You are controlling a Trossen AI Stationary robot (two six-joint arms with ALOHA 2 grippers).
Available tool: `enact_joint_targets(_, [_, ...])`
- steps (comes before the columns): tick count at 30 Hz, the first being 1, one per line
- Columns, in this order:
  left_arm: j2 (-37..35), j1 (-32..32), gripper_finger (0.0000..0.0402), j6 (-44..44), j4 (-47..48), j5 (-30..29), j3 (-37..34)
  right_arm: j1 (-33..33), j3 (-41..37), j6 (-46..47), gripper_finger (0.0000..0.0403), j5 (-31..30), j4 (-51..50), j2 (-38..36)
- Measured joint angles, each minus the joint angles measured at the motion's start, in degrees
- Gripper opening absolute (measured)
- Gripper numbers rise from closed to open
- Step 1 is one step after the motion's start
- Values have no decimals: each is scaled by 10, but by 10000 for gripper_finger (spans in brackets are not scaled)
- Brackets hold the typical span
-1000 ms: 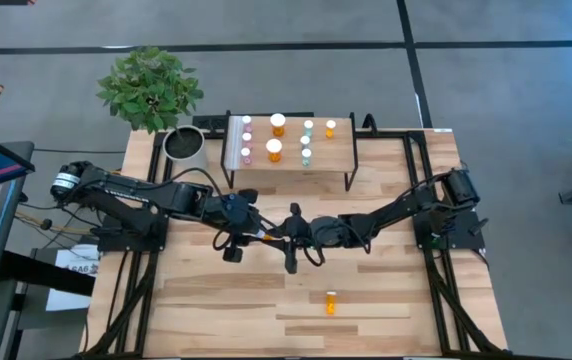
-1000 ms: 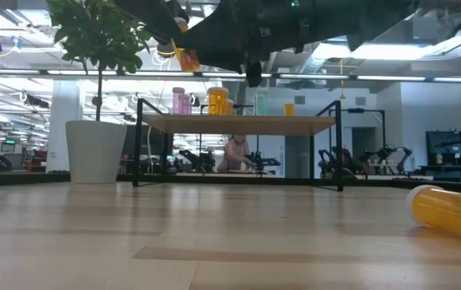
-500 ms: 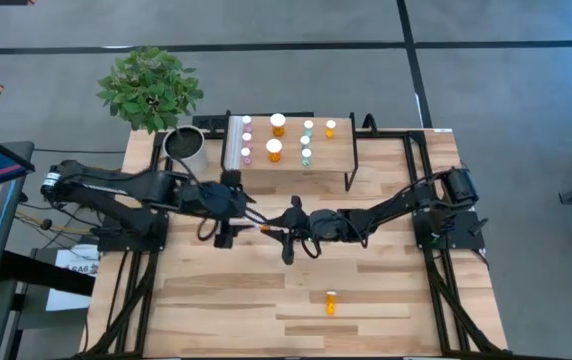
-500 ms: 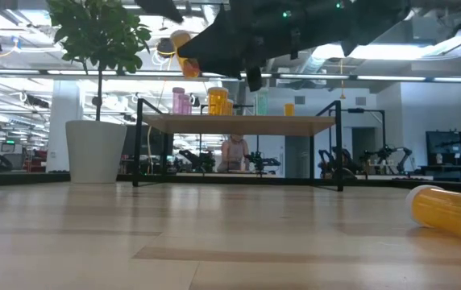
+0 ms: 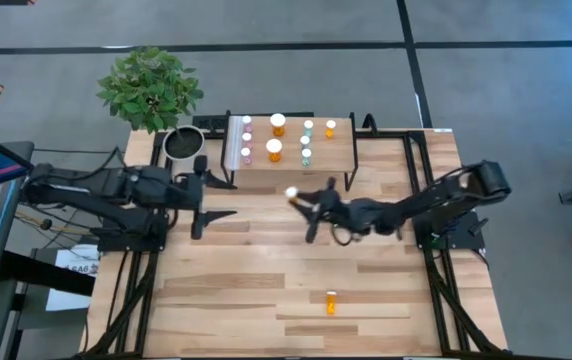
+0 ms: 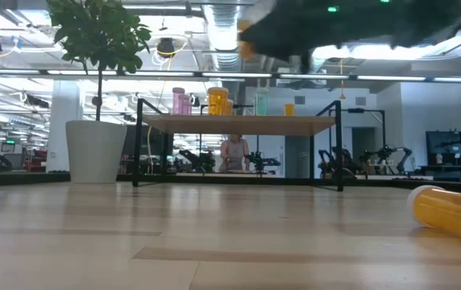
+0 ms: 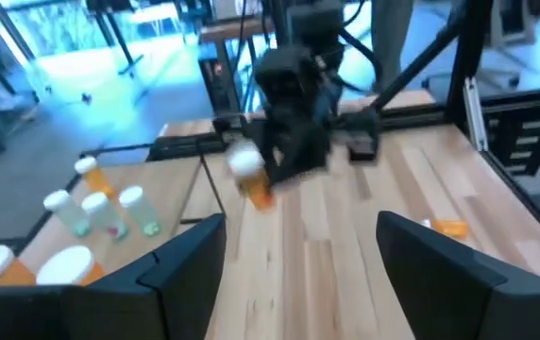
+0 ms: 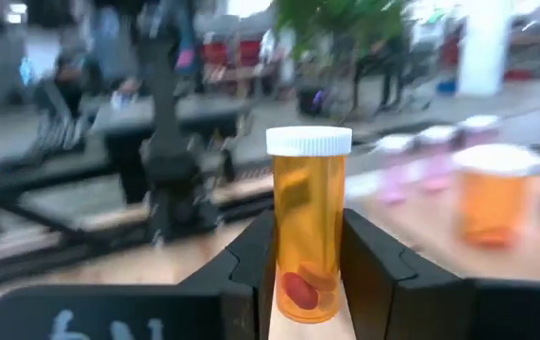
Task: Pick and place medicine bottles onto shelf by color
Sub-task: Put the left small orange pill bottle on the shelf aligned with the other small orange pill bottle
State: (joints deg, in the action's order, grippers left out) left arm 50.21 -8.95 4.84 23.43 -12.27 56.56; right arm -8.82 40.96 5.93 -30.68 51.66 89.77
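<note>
Right gripper (image 5: 299,196) clamped on an upright orange medicine bottle (image 8: 308,227), cap up — held aloft just in front of the shelf (image 5: 336,150), likely kept vertical for setting down beside the orange ones there. Left gripper (image 5: 216,214) spread wide, holding nothing, off to the shelf's left front — out of the way. Another orange bottle (image 5: 331,302) lying well apart from the shelf, not yet sorted.

A leafy green plant in a grey-white pot (image 5: 184,146) stood at the far left corner of the light wooden table (image 5: 226,300), grey floor (image 5: 526,90) around it, ceiling lights (image 6: 21,36) overhead.
</note>
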Motion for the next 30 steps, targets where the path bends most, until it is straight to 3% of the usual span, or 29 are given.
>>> enact_joint_targets(4, [-42,0,259,1,-103,12,-79,9,-93,-17,113,-60,91,-66])
enact_joint_targets(8, [-58,0,258,5,-184,30,-129,30,-137,-46,113,-117,102,-102])
enact_joint_targets(17, [-51,0,258,7,-208,33,-145,125,-144,-64,113,-129,72,-115])
enact_joint_targets(24, [-51,0,258,18,-205,41,-145,194,-144,14,113,-112,65,-67])
enact_joint_targets(30, [-51,0,258,21,-196,41,-145,219,-143,13,113,-96,115,-28])
